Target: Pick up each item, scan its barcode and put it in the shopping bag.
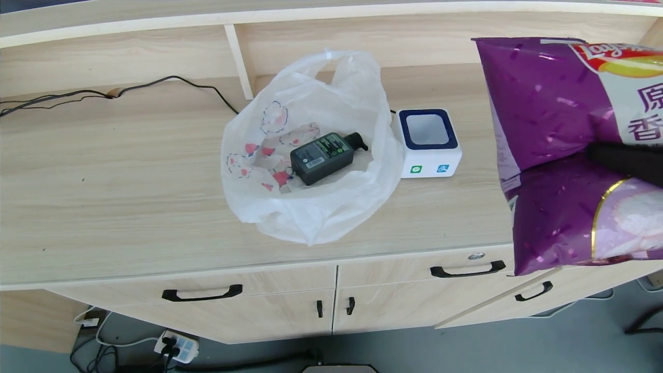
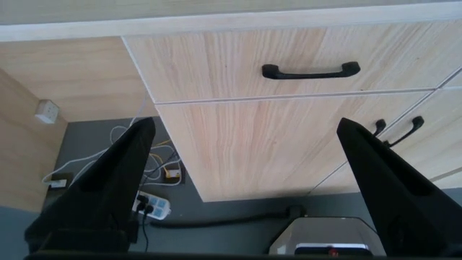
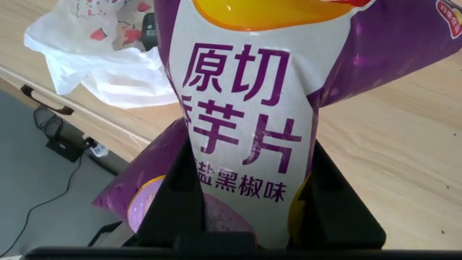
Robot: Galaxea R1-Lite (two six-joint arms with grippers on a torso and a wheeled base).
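Tightly, right gripper (image 3: 253,184) pinches the purple chip bag (image 1: 549,103)

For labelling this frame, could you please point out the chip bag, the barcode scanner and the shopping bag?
chip bag (image 1: 544,103), head view, on its purple upper panel.
barcode scanner (image 1: 428,132), head view, on its top window.
shopping bag (image 1: 311,218), head view, on its near wall.

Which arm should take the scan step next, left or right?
Right. The right tool is shut on the purple chip bag, held up beside the scanner. The left tool is open, low by the cabinet drawer, holding nothing.
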